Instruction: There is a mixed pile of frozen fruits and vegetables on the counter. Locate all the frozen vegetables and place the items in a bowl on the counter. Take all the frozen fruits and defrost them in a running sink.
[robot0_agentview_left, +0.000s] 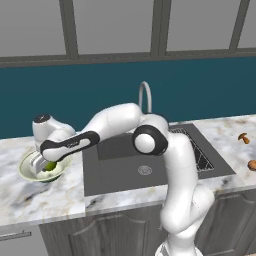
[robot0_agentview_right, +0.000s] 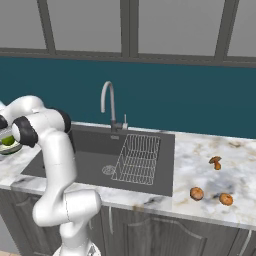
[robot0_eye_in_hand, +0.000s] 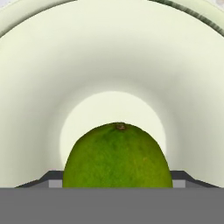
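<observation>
- Green ball (robot0_eye_in_hand: 117, 156) sits closest to my hand camera, at the bottom centre of that frame, with its small brown stem end turned up.
- My gripper (robot0_eye_in_hand: 117, 183) pinches the ball: a dark fingertip shows against each of its sides, low in the frame.
- Behind the ball I see the pale inside of the bowl (robot0_eye_in_hand: 52, 87), its flat floor ringing the ball's top and its darker rim in the upper right corner.
- From the left base view, the gripper (robot0_agentview_left: 46, 167) reaches down into the bowl (robot0_agentview_left: 25, 172) at the centre left of the frame, on the counter (robot0_agentview_left: 35, 197) left of the sink (robot0_agentview_left: 120, 172); the ball (robot0_agentview_left: 50, 165) shows as a green spot at the fingers.
- I cannot tell whether the ball touches the bowl floor.
- In the right base view the bowl (robot0_agentview_right: 12, 148) and ball (robot0_agentview_right: 7, 140) sit at the left edge, partly hidden by the arm.
- On the counter (robot0_agentview_right: 200, 160) right of the sink (robot0_agentview_right: 90, 160), in the lower right of that frame, I see the mushroom (robot0_agentview_right: 216, 162), with two orange pieces (robot0_agentview_right: 197, 193) nearer the front edge, all apart from each other.
- The faucet (robot0_agentview_right: 107, 102) rises behind the basin, and the rack (robot0_agentview_right: 136, 159) lies in its right half beside the drain (robot0_agentview_right: 108, 169).
- I see no water running from the faucet.
</observation>
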